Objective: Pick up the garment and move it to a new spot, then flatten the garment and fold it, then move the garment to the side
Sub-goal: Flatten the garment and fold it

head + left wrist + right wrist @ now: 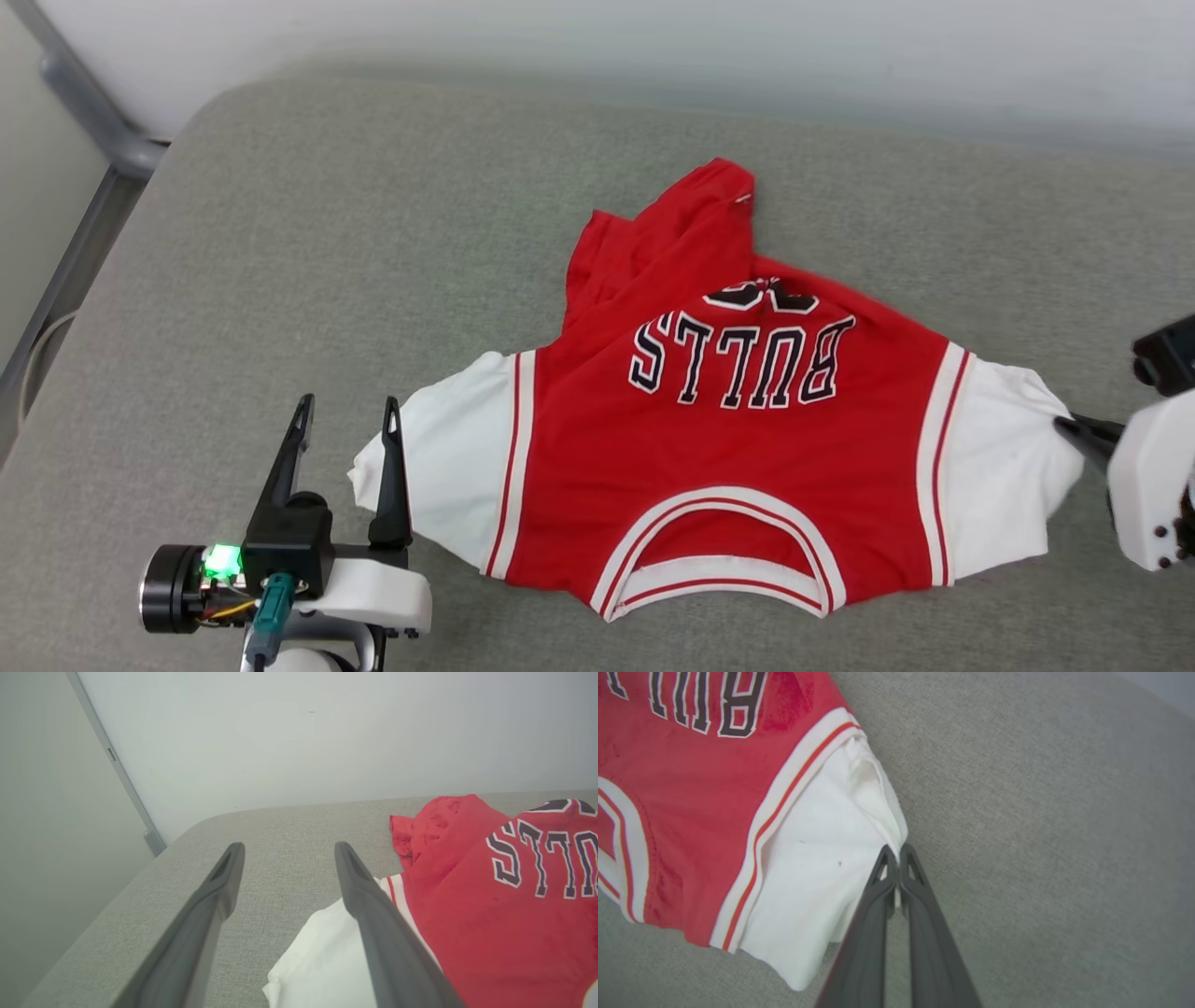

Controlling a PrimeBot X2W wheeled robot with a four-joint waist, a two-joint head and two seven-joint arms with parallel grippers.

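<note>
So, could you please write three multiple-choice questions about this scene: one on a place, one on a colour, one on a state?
1. Where is the left gripper relative to the shirt? A. on its middle B. by its white sleeve C. far behind it
2. What colour is the lettering? A. black, outlined white B. yellow C. green
3. How is the right gripper? A. wide open B. shut on nothing C. shut on the other sleeve
Answers: B, its open fingers stand at that sleeve's edge; A, dark letters with white rims; C, its fingertips pinch white cloth.
</note>
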